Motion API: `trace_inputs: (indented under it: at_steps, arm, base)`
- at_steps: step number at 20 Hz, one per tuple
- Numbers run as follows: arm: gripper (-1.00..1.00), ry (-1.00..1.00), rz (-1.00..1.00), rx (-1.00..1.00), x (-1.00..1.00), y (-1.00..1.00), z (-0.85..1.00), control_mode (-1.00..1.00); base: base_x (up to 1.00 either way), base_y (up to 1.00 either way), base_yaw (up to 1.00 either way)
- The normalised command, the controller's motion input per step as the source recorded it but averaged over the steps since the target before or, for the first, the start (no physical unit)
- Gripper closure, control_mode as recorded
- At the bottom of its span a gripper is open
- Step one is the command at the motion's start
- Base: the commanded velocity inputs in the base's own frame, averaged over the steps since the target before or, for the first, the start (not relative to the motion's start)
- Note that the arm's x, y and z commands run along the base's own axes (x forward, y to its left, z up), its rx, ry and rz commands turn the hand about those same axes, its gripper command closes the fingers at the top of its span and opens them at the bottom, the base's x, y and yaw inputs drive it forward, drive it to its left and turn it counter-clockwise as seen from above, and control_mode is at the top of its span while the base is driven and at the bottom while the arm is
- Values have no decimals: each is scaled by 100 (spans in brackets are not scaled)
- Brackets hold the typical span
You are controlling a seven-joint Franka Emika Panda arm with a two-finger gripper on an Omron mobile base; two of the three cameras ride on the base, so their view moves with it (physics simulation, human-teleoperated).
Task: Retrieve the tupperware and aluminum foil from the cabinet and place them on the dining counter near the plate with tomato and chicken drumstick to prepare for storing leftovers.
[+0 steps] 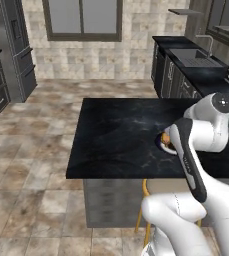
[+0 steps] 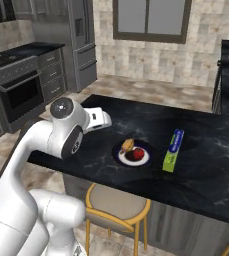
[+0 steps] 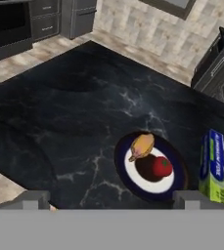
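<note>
Aluminum foil (image 2: 173,149) lies on the dining counter (image 2: 206,165), at 3 o'clock from the plate (image 2: 132,153) bearing tomato (image 2: 137,153) and chicken drumstick (image 2: 128,145). Gripper (image 3: 111,204) fingers spread, empty.

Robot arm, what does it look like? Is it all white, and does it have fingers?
The arm is mostly smooth, glossy white, built from fat rounded tube sections. Its joints have dark grey rings, and a round grey cap sits on the bend. A dark stripe runs along one section. No cables show. In the hand view, two small grey blocky fingertips poke up at the bottom.
</note>
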Motion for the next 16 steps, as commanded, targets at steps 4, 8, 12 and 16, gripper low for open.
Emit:
trace_inputs:
  at_steps: [4, 8, 12, 16]
  arm:
    - [-100, 0, 0, 0, 0, 0, 0, 100]
    - [-100, 0, 0, 0, 0, 0, 0, 100]
    - [-100, 0, 0, 0, 0, 0, 0, 100]
    - [-100, 0, 0, 0, 0, 0, 0, 100]
  base:
    - [-61, 3, 0]
    - [-95, 40, 11]
    - [-55, 96, 20]
    - [3, 100, 20]
